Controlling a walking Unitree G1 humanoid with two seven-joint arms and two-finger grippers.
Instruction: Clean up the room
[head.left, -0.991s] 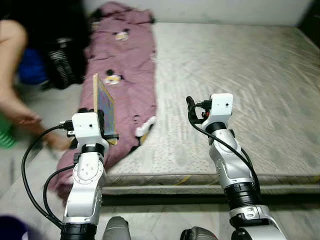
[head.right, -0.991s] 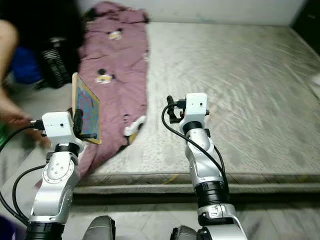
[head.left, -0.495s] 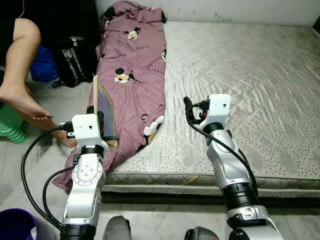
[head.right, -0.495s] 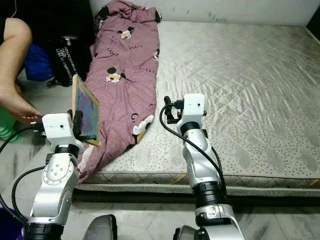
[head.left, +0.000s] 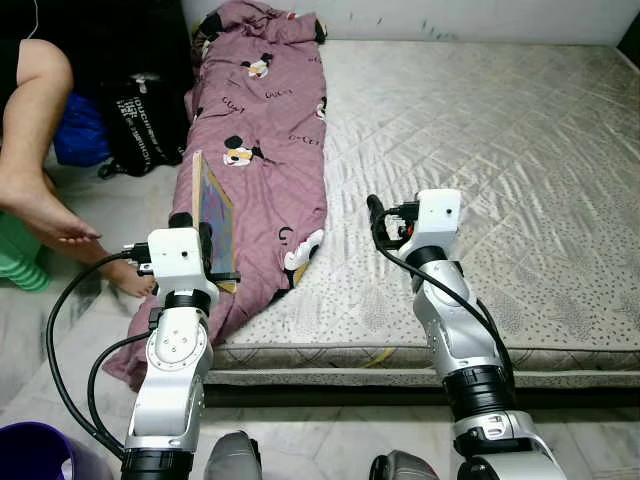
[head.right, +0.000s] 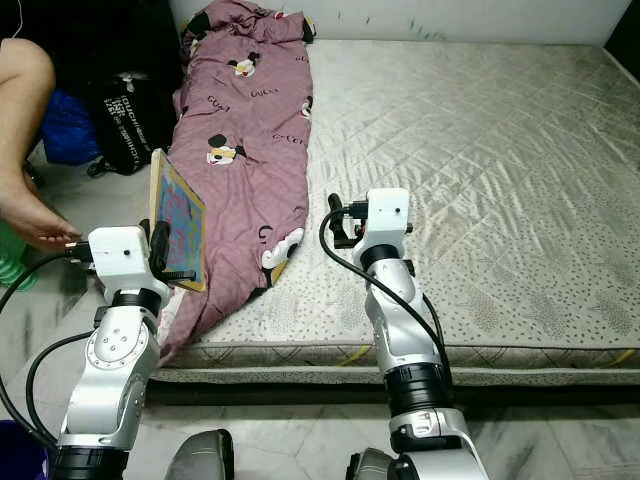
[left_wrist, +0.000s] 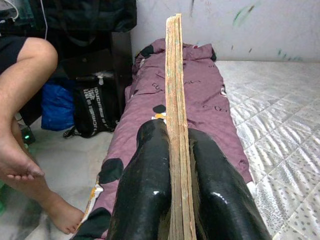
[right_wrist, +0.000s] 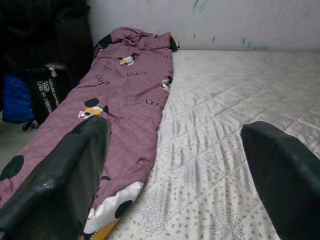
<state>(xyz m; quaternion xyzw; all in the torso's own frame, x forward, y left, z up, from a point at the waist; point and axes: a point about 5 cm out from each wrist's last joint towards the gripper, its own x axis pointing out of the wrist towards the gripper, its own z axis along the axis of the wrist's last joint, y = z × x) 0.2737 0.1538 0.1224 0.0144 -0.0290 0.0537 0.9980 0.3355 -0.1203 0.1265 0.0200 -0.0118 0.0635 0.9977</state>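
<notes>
Thin book (head.left: 212, 218) upright, clamped edge-on in left hand (left_wrist: 175, 165); right hand (right_wrist: 175, 175) wide open, empty.

Mauve blanket (head.left: 262, 130), printed with black-and-white cartoon mice and small dark lettering, white and yellow at a lower fold. Pale grey-beige mattress (head.left: 500, 150), quilted in diamonds with fine dark speckling. Tan-edged board (head.left: 212, 216), blue speckled face with pinkish flecks. Glossy black fingers (left_wrist: 145, 190) either side of its edge; matt black fingers (right_wrist: 65, 180) on the other arm. Silver arms, white wrist boxes. Black bag (head.left: 140, 120) with white lettering, blue bag (head.left: 80, 130) beside. Purple bucket (head.left: 40, 455). Green stool (head.left: 15, 255). Grey marbled floor (head.left: 60, 330).
</notes>
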